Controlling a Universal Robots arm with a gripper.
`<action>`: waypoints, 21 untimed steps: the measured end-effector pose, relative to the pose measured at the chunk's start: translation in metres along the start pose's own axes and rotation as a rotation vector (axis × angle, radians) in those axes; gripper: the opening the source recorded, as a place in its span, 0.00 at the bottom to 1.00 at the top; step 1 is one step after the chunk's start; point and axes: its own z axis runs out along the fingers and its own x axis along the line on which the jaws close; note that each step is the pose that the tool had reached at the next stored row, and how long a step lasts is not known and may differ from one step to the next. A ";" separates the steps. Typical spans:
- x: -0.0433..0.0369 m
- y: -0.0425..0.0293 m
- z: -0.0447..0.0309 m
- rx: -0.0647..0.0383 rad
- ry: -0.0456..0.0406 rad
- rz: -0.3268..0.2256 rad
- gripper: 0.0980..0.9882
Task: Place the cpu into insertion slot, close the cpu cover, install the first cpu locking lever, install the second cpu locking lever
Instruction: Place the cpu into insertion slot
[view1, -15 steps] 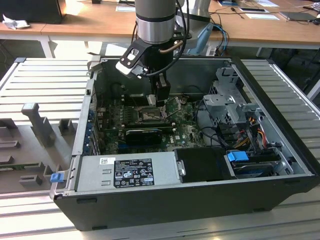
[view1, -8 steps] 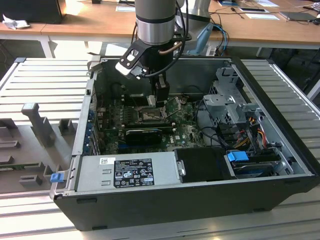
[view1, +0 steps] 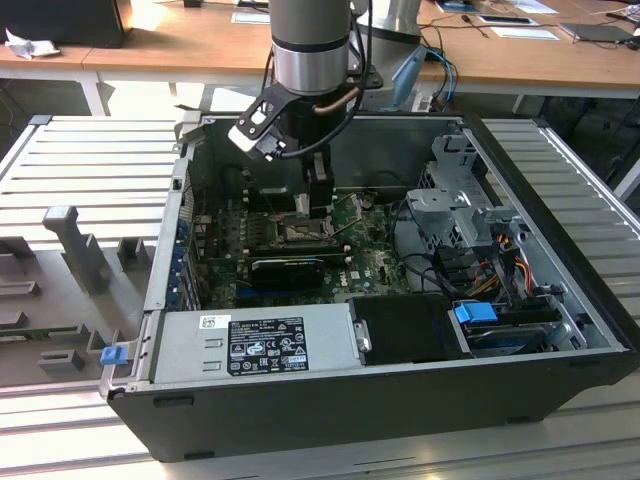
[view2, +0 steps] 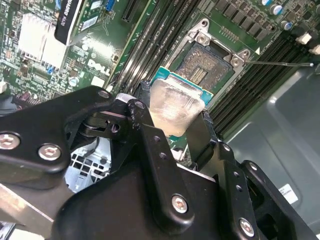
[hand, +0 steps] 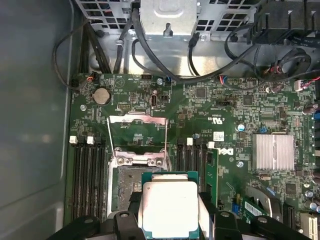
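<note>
- Tool (view2: 176, 114) of mine is clamped on the cpu (view2: 172, 102), with a black finger (view2: 201, 131) on each of two opposite edges. The pale metal top faces the cameras in both wrist views.
- In the first wrist view the cpu sits over one edge of the insertion slot (hand: 125, 186) and covers part of it. Can't tell from these shots whether it's touching the frame or hanging just above it.
- The slot itself has nothing in it, and its dark centre with the contacts is in plain sight in the second wrist view.
- The cpu cover (hand: 137, 118) is flipped up off the slot, on the side away from my tool, with green board showing through its window.
- A thin wire lever (view2: 280, 63) sticks out sideways from a corner of the slot.
- Exterior view: my arm (view1: 312, 45) comes down into the open computer case (view1: 300, 420), with the tool just above the motherboard (view1: 370, 262). The case lies on its side on the ribbed metal bench (view1: 90, 150).
- A silver finned heatsink (hand: 272, 152) sits well apart from the slot, and a coin cell (hand: 102, 95) is past the cover.
</note>
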 end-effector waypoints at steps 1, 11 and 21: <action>0.0002 -0.0002 0.0018 0.000 0.0001 0.000 0.48; 0.0017 -0.0026 0.0208 -0.001 -0.0053 0.052 0.48; 0.0028 -0.0031 0.0231 -0.001 -0.0049 0.051 0.48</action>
